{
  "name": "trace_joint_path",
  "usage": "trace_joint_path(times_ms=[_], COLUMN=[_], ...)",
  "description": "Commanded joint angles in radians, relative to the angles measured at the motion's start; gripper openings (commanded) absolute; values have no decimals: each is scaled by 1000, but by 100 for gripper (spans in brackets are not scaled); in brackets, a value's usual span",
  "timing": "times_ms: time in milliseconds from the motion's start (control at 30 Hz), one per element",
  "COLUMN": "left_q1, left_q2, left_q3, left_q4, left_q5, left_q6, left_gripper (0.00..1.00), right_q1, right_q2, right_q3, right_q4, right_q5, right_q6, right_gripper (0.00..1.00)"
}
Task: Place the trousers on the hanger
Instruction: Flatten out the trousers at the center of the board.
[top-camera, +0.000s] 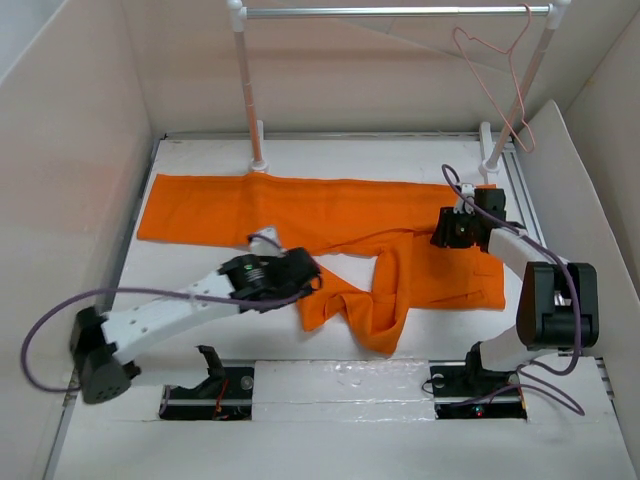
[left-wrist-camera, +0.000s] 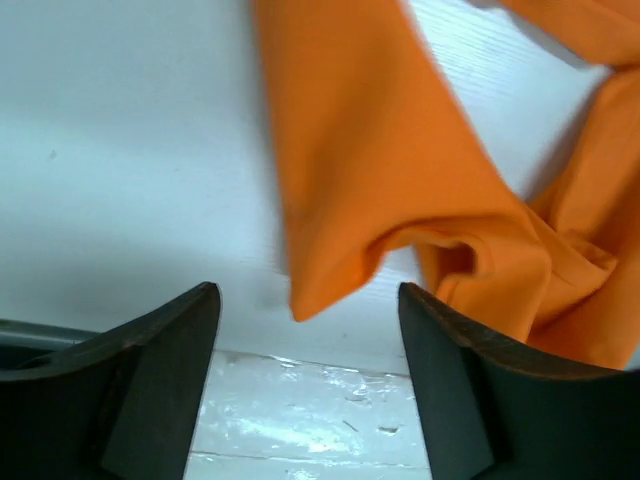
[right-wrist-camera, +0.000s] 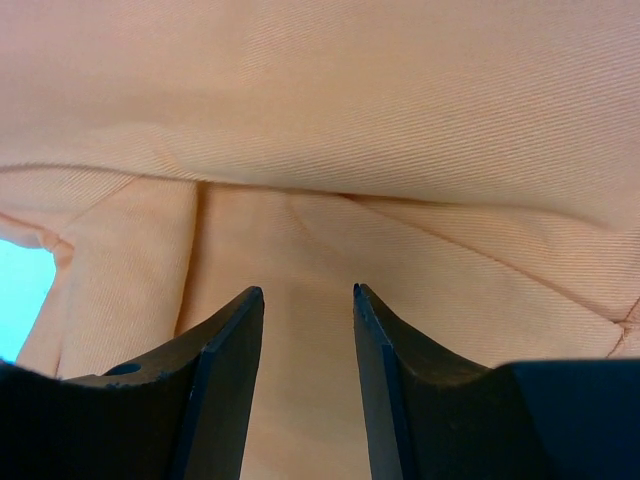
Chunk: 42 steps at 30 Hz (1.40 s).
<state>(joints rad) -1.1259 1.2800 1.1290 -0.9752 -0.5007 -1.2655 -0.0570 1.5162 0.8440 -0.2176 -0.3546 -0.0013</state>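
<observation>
The orange trousers (top-camera: 330, 215) lie spread across the table, bunched into folds near the front middle. My left gripper (top-camera: 305, 272) hovers at the left edge of that bunch. In the left wrist view the left gripper (left-wrist-camera: 308, 292) stands open, and a loose corner of the trousers (left-wrist-camera: 370, 150) lies just ahead of its fingers, not pinched. My right gripper (top-camera: 455, 232) points down on the right end of the trousers. Its jaws (right-wrist-camera: 307, 290) stand apart over flat cloth (right-wrist-camera: 350, 100). The pale pink hanger (top-camera: 490, 92) hangs from the rail at the back right.
A silver rail (top-camera: 400, 12) on two white posts (top-camera: 246, 90) spans the back. Beige walls close in on the left, back and right. The white table (top-camera: 330, 395) shows in front of the trousers, with both arm bases on its near edge.
</observation>
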Motion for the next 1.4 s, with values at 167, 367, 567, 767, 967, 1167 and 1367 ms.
trace_joint_path(times_ms=[167, 367, 567, 767, 967, 1167, 1367], left_q1=[444, 457, 457, 457, 468, 719, 1188], left_q2=[-360, -93, 94, -42, 1, -96, -169], left_q3=[-560, -508, -448, -153, 292, 108, 0], left_q4=[608, 799, 791, 362, -169, -164, 6], left_q5=[416, 593, 542, 271, -100, -184, -53], left_q6=[102, 235, 256, 353, 528, 558, 601], left_gripper=[61, 68, 4, 0, 0, 3, 0], right_q1=[88, 140, 151, 109, 86, 86, 66], right_q2=[-96, -140, -192, -171, -87, -123, -203], right_q3=[43, 3, -49, -86, -95, -108, -77], right_q4=[-40, -45, -48, -42, 40, 31, -67], right_q5=[43, 51, 63, 108, 40, 28, 42], right_q6=[-62, -59, -52, -62, -5, -6, -49], right_gripper=[47, 47, 47, 49, 55, 56, 61])
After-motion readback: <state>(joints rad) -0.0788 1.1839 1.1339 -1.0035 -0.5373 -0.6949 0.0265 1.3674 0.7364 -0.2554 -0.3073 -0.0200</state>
